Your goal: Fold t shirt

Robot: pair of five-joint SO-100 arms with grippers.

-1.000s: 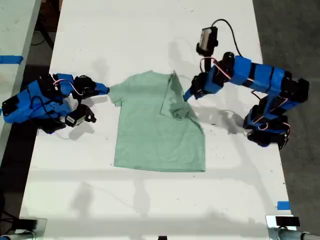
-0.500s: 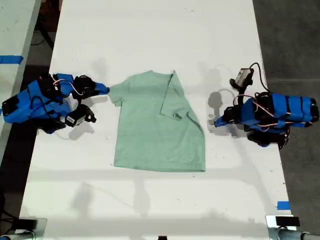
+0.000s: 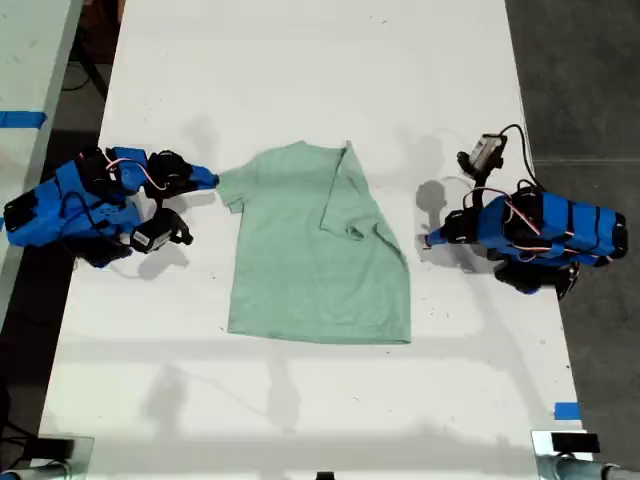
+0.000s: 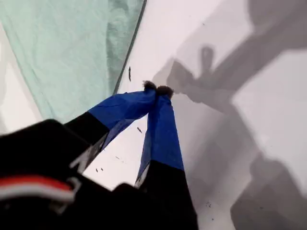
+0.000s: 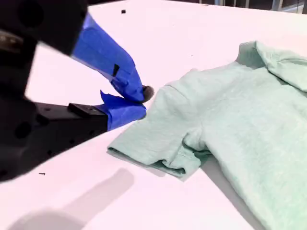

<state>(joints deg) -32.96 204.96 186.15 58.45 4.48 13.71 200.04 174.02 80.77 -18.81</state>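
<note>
The pale mint-green t shirt lies flat mid-table, its sleeve on the exterior view's right folded in over the body. My first gripper is shut and empty, low over bare table a short way off the shirt's edge toward the exterior view's right. In the first wrist view its blue fingertips meet beside the shirt's side edge. My second gripper is shut at the sleeve on the exterior view's left. In the second wrist view its tips hover a little above that flat sleeve, holding no cloth.
The white table extends well beyond the shirt on all sides. A blue tape mark sits near the front corner on the exterior view's right. A small camera with cable rides above the first arm. Dark floor borders both table sides.
My first arm has pulled back from the folded sleeve toward the exterior view's right and dropped low to the table. The second arm and the shirt have stayed put.
</note>
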